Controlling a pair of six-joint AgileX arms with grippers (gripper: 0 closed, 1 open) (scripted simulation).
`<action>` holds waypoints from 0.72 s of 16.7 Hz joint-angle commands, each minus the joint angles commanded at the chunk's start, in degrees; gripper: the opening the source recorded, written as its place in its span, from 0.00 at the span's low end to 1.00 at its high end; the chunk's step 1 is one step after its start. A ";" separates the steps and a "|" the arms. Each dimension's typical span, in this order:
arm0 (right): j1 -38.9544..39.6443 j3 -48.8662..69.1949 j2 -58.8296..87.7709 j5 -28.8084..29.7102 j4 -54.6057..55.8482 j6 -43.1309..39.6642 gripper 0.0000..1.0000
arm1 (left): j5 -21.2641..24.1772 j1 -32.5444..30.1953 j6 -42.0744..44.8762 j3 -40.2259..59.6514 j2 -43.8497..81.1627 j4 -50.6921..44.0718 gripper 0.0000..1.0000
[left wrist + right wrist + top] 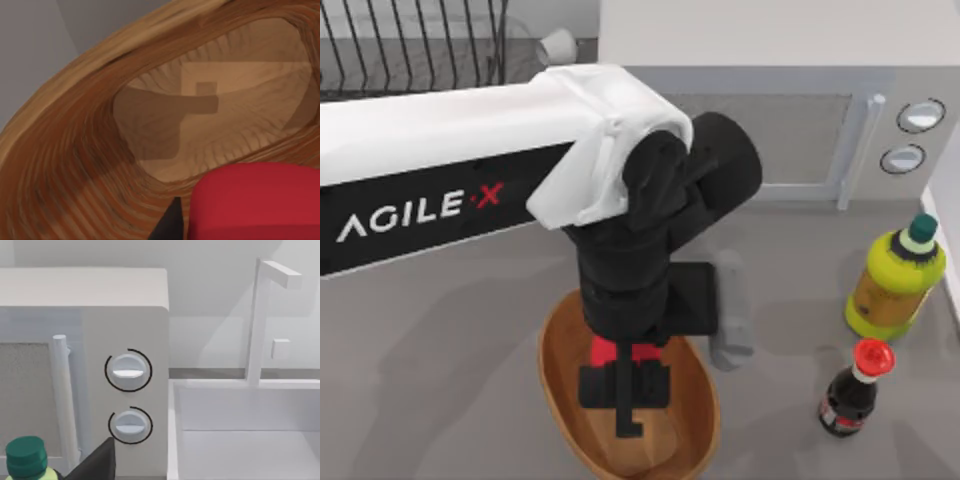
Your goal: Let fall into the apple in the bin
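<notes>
the left gripper [628, 395] hangs over the bin [552, 365], its fingers closed on the apple [605, 351]; the bin's light floor below lies bare. to the right, near the bin, stand a dark bottle [850, 392] and a yellow bottle [897, 282]. the microwave [790, 110] blocks the back, a wire rack [410, 45] the back left corner.

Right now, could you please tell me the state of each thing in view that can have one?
Apple: held in the left pincer, above the bin, not yet dropped.
Bin: upright on the table, nothing lying inside.
Microwave: door shut.
Yellow bottle: upright, green cap on.
Dark bottle: upright, red cap on.
Left pincer: shut on the apple.
Right pincer: away from the microwave.
</notes>
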 joint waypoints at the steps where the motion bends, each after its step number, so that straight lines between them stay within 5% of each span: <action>1: 0.00 0.00 0.00 0.00 0.00 0.00 1.00 | 0.00 0.00 0.00 0.00 0.00 0.00 0.00; 2: 0.00 0.00 0.00 0.00 0.00 0.00 1.00 | 0.00 0.00 0.00 0.00 0.00 0.00 0.00; 12: 0.00 0.00 0.00 0.00 0.00 0.00 1.00 | 0.00 0.00 0.00 0.00 0.00 0.00 0.75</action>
